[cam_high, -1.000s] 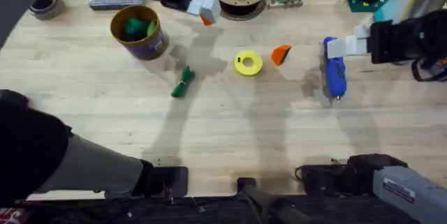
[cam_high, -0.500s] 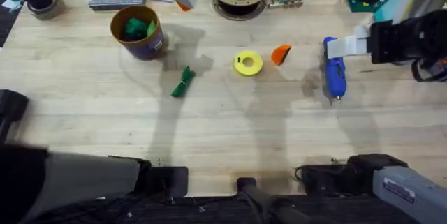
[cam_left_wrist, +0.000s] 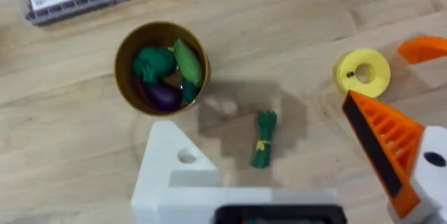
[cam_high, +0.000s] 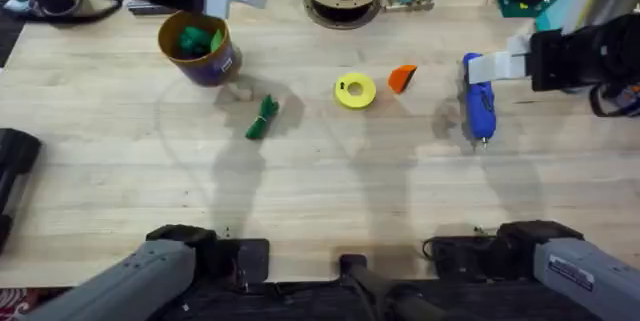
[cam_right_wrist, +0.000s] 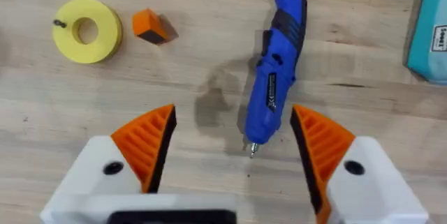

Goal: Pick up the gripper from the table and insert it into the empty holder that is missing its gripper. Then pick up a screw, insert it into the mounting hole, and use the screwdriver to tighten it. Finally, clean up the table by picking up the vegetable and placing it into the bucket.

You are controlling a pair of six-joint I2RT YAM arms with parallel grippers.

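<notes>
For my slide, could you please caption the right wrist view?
Open right gripper hovers above the blue screwdriver, beside the orange piece and yellow disc.

The small piece is orange, at three o'clock from a yellow disc (cam_high: 355,91), and the screwdriver (cam_high: 479,104) is bright blue with a dark band. The bucket (cam_high: 196,46) is purple-blue with a tan rim; the vegetable (cam_high: 262,118) at its five o'clock is dark green. The right gripper (cam_right_wrist: 234,152) is white with orange ribbed pads (cam_right_wrist: 148,140).

Matt wooden table (cam_high: 330,181) (pale grain); glossy plastic screwdriver (cam_right_wrist: 274,88).
</notes>
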